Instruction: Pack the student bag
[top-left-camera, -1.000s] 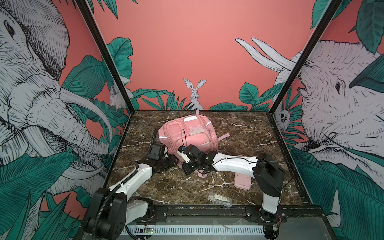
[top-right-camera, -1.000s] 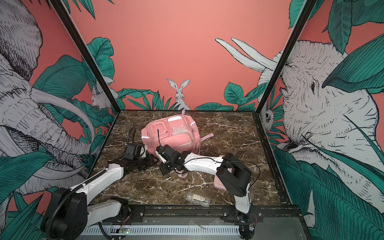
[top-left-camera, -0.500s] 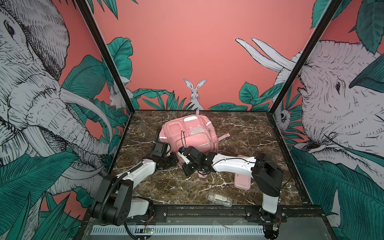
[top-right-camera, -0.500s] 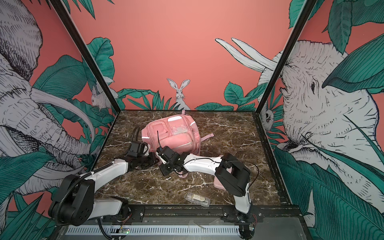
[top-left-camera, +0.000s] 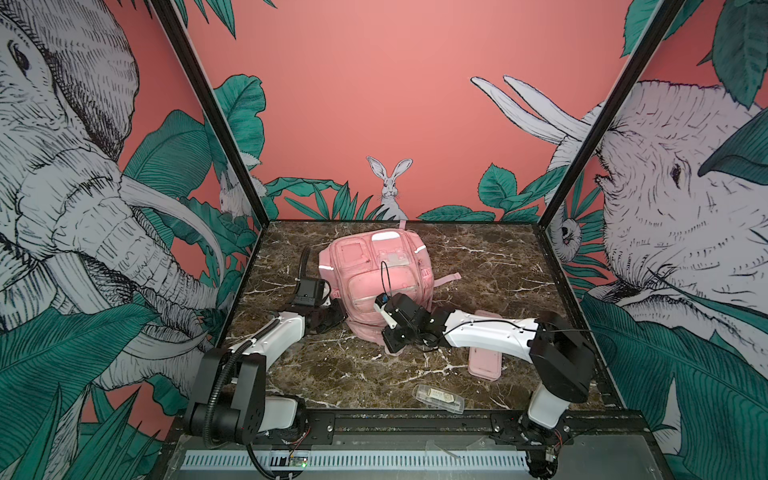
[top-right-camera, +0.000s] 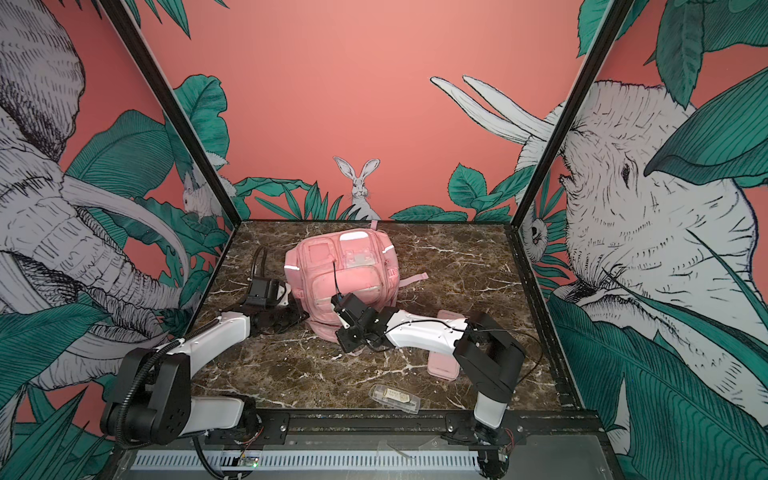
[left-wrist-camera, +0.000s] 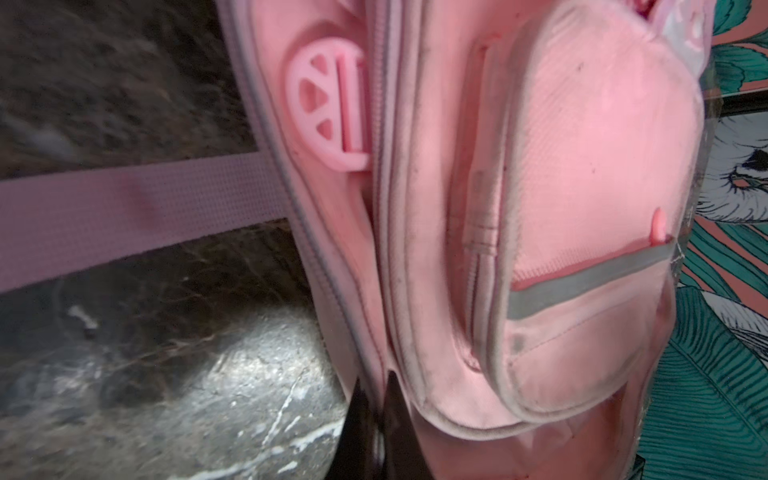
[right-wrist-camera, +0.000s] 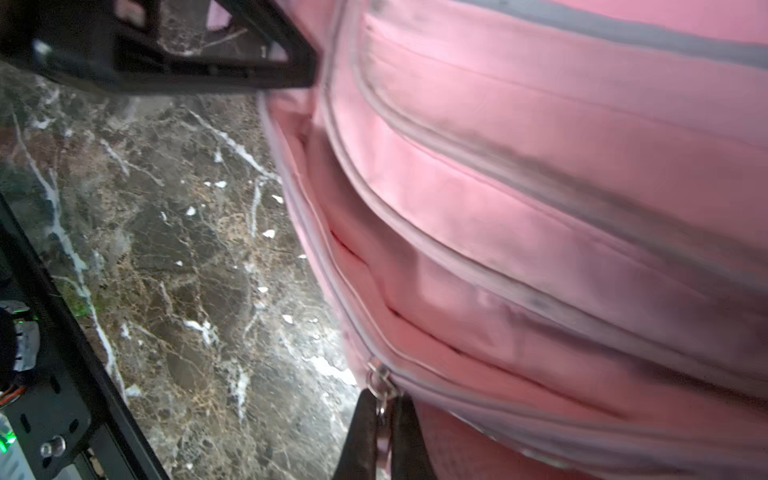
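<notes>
The student bag is lying flat in the middle of the marble table, front pockets facing up, and both pairs of jaws are meeting it along one edge. The left jaws are pressing together on the fabric seam at the bag's side corner. Just beyond their tips a pink strap is trailing off across the table, and a round pink buckle is sitting beside the zip line further along. The right jaws are pinching the metal zip pull of the bag, and ahead of them the zip is lying closed, running toward the left jaws' tips. Behind the right jaws a flat pink pencil case is lying partly under the right arm. Further back still, by the front rail, a clear packet is lying on its own — its label is showing too small to read
</notes>
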